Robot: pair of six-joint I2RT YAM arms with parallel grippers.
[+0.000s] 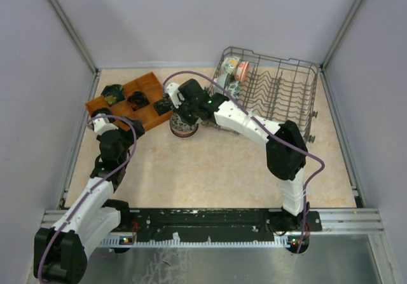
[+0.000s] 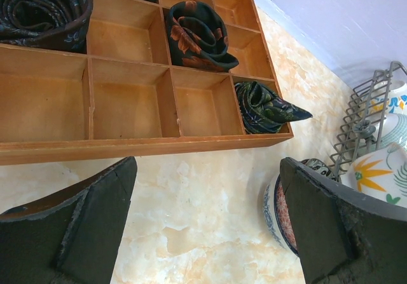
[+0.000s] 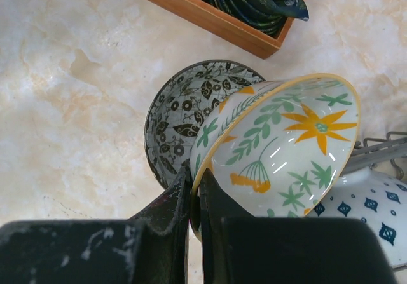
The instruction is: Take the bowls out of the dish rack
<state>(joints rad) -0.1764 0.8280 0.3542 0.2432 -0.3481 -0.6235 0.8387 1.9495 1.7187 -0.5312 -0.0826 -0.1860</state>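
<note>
My right gripper [image 3: 196,189] is shut on the rim of a white bowl with green leaves and orange flowers [image 3: 280,144]. It holds that bowl tilted just above a grey leaf-patterned bowl [image 3: 181,112] on the table. From above, the right gripper [image 1: 181,109] hangs over that bowl [image 1: 184,129], left of the dish rack [image 1: 280,87]. More bowls [image 1: 236,70] stand in the rack's far left corner. My left gripper [image 2: 206,227] is open and empty over bare table near the wooden tray [image 2: 127,147]. A blue-rimmed bowl [image 2: 278,211] shows behind its right finger.
The wooden compartment tray [image 1: 130,100] at the back left holds rolled dark cloths [image 2: 197,36]. A white bowl with blue diamonds [image 3: 369,214] sits by the rack's wires [image 3: 381,150]. The left gripper [image 1: 102,122] sits at the tray's near edge. Walls close in the table.
</note>
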